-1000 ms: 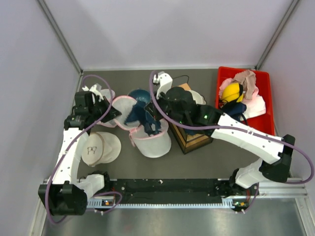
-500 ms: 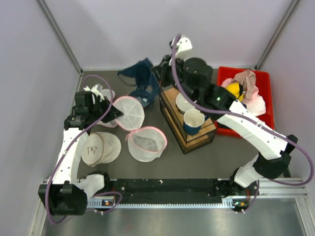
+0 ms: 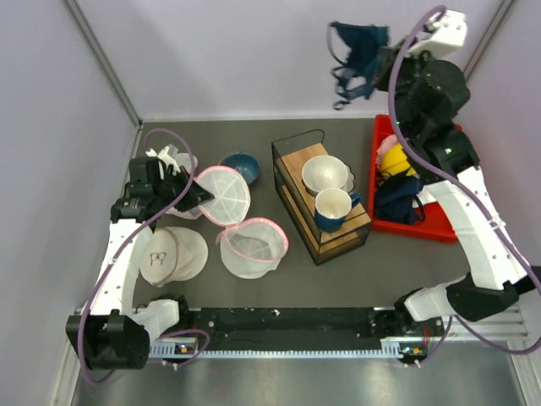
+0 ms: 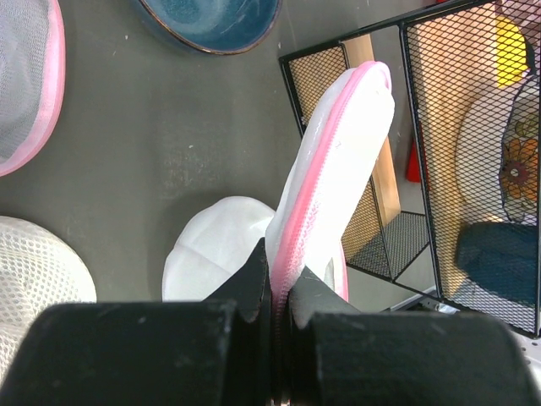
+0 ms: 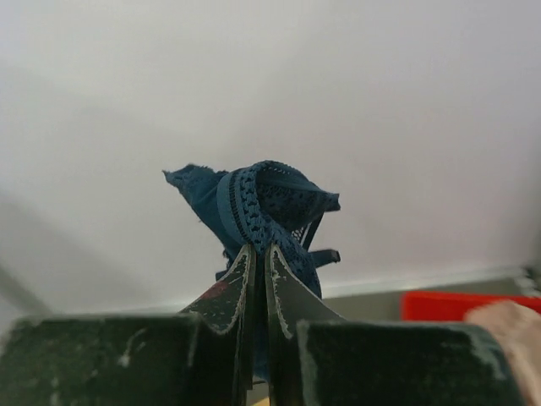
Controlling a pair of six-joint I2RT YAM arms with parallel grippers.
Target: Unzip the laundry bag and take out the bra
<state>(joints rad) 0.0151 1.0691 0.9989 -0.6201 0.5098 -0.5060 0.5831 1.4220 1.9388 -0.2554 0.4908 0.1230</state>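
On the dark grey tabletop (image 3: 338, 279), a black wire rack with wooden shelves (image 3: 292, 173) stands near the middle and serves as the marker for everything else. Right of the rack, a red plastic bin (image 3: 423, 228) holds a bright yellow padded piece (image 3: 390, 156) and a bundle of plain navy cloth (image 3: 397, 199).

Left of the rack lies the rounded white mesh laundry bag with pink zipper trim (image 3: 252, 247). It is unzipped and shows as two pink-rimmed rounds side by side. The left gripper (image 3: 196, 194) sits at the far-left round, on the side away from the rack. In the left wrist view its fingers (image 4: 254, 283) are pinched nearly together on a fold of the bag's pink edge (image 4: 338, 161), which stands up towards the rack (image 4: 473, 127).

Further left of the rack, beyond the laundry bag, rests a flatter white round bag with a small dark mark (image 3: 173, 254).

Above and behind the rack, well off the table and apart from the laundry bag, the dark navy lace bra with thin straps (image 3: 355, 51) dangles from the raised right gripper (image 3: 385, 61). The right wrist view shows that gripper (image 5: 260, 249) closed tightly on the lace (image 5: 262, 203).

Just left of the rack's far end sits a dark blue bowl (image 3: 241, 163). On the rack's top shelf are a white bowl (image 3: 325, 173) and a dark blue mug (image 3: 331, 207).
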